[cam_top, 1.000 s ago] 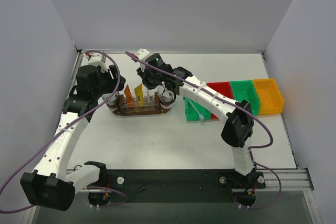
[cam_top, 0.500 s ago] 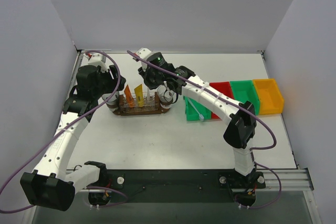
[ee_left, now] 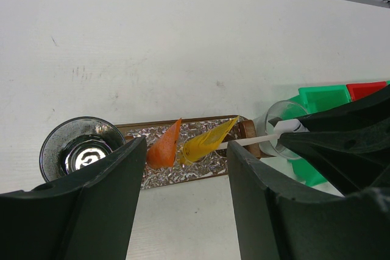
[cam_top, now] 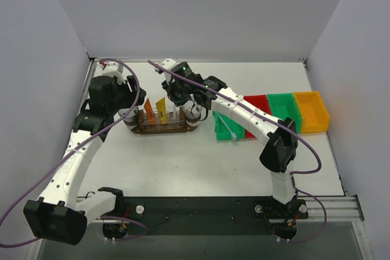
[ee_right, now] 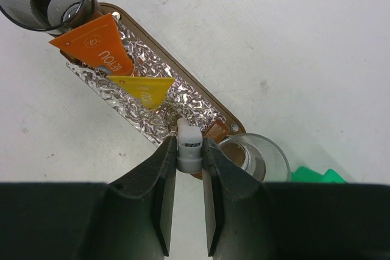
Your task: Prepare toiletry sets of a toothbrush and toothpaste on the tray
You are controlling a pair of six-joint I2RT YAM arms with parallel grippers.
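Toothbrush [ee_right: 189,145] — white and slim — is being clamped between the right fingers [ee_right: 159,199], which are holding it over the foil-lined tray [ee_right: 183,98], just beside the clear cup [ee_right: 256,159] at that end. On the tray, which is lying in the left half of the bench [cam_top: 183,162], an orange tube [ee_right: 100,50] and a yellow tube [ee_right: 146,89] are leaning side by side, while the left fingers [ee_left: 97,205] are hovering spread apart near the tray's other end — gripping nothing.
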